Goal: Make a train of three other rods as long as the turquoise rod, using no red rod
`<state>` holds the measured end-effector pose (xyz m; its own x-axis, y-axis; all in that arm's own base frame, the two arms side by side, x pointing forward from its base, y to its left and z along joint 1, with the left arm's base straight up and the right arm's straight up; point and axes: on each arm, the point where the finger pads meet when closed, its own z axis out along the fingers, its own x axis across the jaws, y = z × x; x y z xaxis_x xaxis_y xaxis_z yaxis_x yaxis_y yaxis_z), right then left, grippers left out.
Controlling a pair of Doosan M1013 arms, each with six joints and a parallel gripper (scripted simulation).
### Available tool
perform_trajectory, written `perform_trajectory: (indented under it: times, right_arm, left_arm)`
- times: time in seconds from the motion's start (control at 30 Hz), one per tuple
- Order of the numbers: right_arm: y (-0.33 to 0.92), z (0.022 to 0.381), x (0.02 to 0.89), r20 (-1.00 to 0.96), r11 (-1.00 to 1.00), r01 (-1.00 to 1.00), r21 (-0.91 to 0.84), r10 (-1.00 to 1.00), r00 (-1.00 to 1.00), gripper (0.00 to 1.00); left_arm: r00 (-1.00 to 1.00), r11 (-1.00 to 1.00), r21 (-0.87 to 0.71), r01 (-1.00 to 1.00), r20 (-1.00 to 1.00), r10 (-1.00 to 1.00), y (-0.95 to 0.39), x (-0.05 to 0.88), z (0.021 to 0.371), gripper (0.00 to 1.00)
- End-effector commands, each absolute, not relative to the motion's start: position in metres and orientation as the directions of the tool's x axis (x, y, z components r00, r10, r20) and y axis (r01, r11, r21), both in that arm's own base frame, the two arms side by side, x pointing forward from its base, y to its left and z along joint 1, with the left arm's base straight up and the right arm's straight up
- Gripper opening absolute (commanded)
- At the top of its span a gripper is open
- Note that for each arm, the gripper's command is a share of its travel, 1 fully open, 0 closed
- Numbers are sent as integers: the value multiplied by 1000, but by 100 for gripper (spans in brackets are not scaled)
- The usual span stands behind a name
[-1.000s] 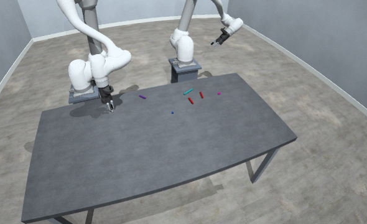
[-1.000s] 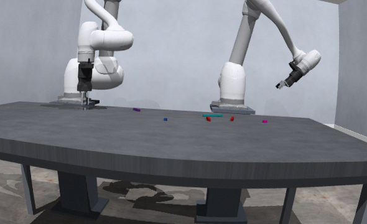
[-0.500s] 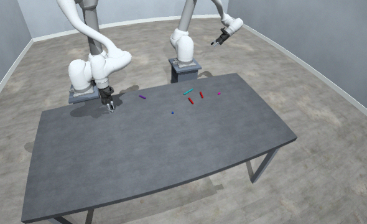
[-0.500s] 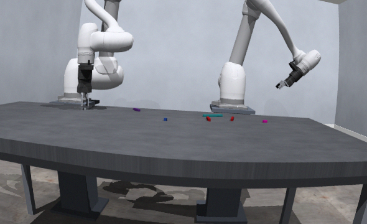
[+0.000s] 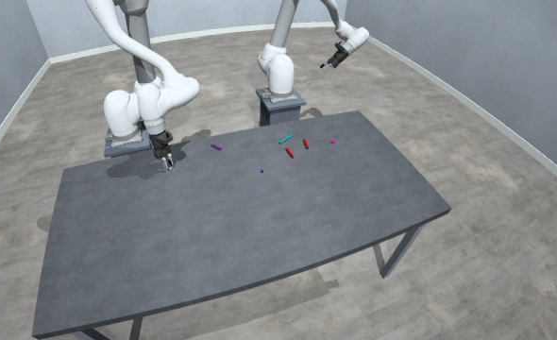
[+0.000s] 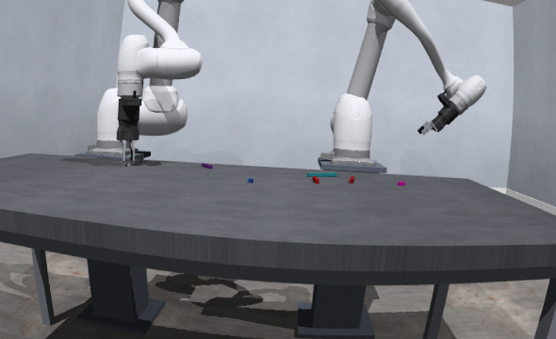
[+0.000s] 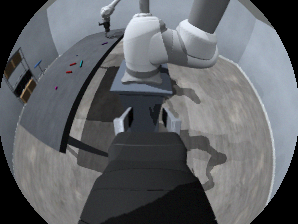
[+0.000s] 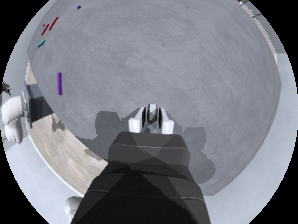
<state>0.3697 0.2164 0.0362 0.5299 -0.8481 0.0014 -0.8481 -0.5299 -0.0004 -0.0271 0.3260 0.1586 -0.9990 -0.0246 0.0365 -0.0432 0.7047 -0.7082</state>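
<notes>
A small light-grey rod (image 8: 153, 110) lies between the fingers of my right gripper (image 5: 167, 163) (image 6: 128, 160) (image 8: 152, 113), which is part-open, pointing down low over the table's back left. Slim gaps seem to show beside the rod. A purple rod (image 5: 216, 147) (image 6: 206, 166) (image 8: 59, 83) lies right of it near the back edge. A blue rod (image 5: 261, 171) (image 6: 251, 181) lies near the middle, a magenta rod (image 5: 332, 142) (image 6: 401, 184) far right, a turquoise rod (image 5: 286, 139) (image 6: 322, 174) between purple and magenta. My left gripper (image 5: 327, 66) (image 6: 424, 128) (image 7: 147, 113) is open and empty, high behind the table.
Two red rods (image 5: 290, 153) (image 5: 306, 144) lie apart, close to the turquoise rod on its front and right sides. The table's back edge (image 5: 184, 143) runs close behind the right gripper. The left arm's base (image 5: 280, 96) stands behind the table near the turquoise rod.
</notes>
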Motion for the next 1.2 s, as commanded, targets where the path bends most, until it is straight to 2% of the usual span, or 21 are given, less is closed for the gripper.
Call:
perform_trajectory:
  times: [0.0,1.17]
  right_arm:
    - [215,35,369,-2,-530,-848,-1,-848,530,54]
    - [215,26,369,-2,-530,-848,0,-848,530,54]
  left_arm:
    - [-999,707,-706,-45,38,-26,323,-30,159,100]
    - [-999,707,-706,-45,38,-26,323,-30,159,100]
